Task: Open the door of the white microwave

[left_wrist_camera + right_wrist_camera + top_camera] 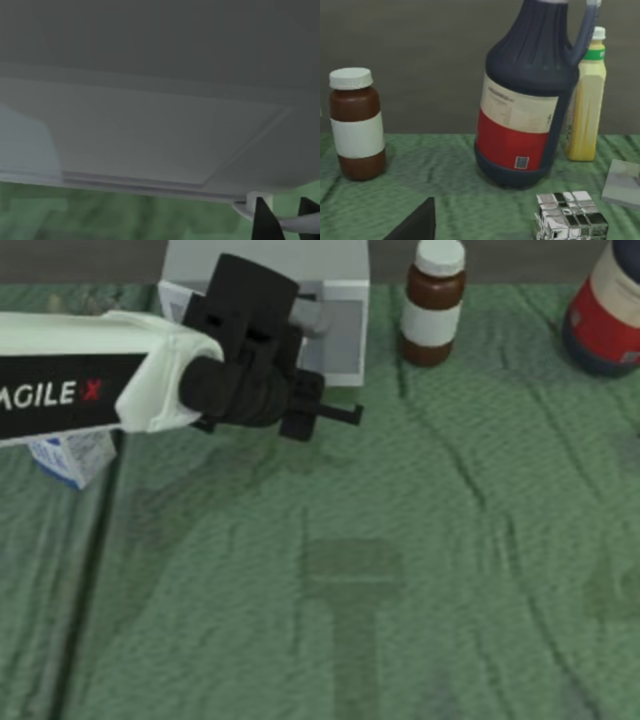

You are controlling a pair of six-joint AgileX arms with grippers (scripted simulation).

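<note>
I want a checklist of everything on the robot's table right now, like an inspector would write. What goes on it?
Surface: green wrinkled cloth covers the table.
Job's things: white microwave at the back left; its door fills the left wrist view.
Clutter: brown bottle with a white cap, big dark jug with a red label, yellow bottle, mirrored cube, blue-and-white carton under the left arm.
Hands: left hand in front of the microwave, fingertips by a white part at the door's edge; right hand barely in view.
Cables: nothing seen.
Surroundings: plain dark backdrop.
</note>
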